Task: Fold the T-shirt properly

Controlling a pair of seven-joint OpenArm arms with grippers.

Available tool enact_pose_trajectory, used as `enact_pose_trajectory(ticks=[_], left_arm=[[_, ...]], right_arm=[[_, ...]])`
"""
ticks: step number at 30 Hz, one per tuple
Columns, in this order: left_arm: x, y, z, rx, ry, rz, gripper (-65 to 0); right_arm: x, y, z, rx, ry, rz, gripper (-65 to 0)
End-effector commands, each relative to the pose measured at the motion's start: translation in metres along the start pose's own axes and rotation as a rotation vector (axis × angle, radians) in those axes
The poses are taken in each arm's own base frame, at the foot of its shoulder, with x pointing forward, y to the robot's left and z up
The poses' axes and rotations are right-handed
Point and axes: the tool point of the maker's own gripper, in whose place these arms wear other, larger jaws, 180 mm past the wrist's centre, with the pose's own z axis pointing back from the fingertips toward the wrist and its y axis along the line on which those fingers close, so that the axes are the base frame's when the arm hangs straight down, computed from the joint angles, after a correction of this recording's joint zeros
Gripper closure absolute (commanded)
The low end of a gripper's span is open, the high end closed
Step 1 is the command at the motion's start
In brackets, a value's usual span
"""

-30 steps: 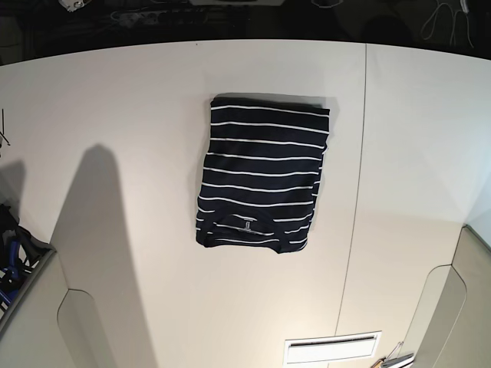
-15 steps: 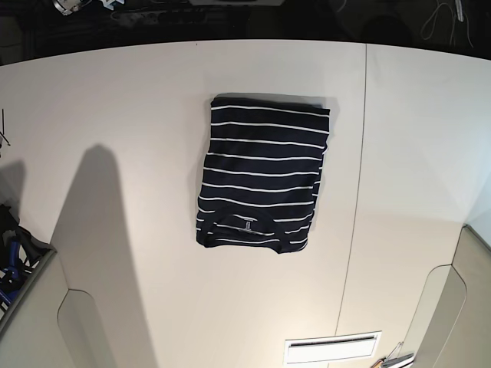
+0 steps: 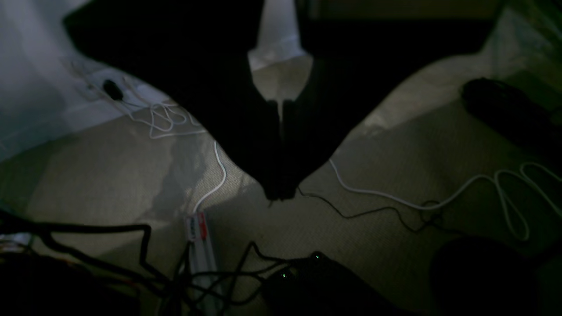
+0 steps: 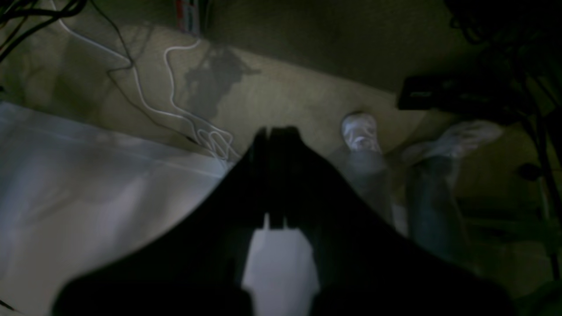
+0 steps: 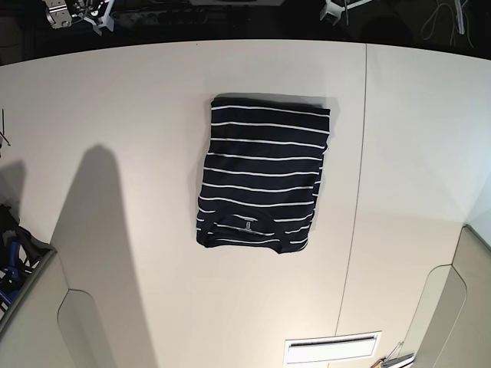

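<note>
T-shirt (image 5: 263, 174) lies folded into a rectangle on the worktop (image 5: 130, 115); left gripper (image 3: 280, 193) and right gripper (image 4: 277, 130) jaws pressed together, holding nothing.

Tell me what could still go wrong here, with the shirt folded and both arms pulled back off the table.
Little, I think. The T-shirt lies folded, untouched, on the table, but its right edge is uneven and could slump if nudged. The left gripper and right gripper, both shut, hang over floor strewn with cables, so a low swing might snag one. A person's feet stand near the right gripper.
</note>
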Motion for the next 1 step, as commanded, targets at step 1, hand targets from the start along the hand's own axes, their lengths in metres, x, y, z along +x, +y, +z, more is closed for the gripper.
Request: enact_pose_trajectory(ticks=[1], left_arm=[[-0.0050, -0.0015, 0.0010, -0.005, 0.006, 0.001, 0.0]], right_arm=[[-0.0027, -0.0039, 0.0013, -0.005, 0.004, -0.004, 0.0]])
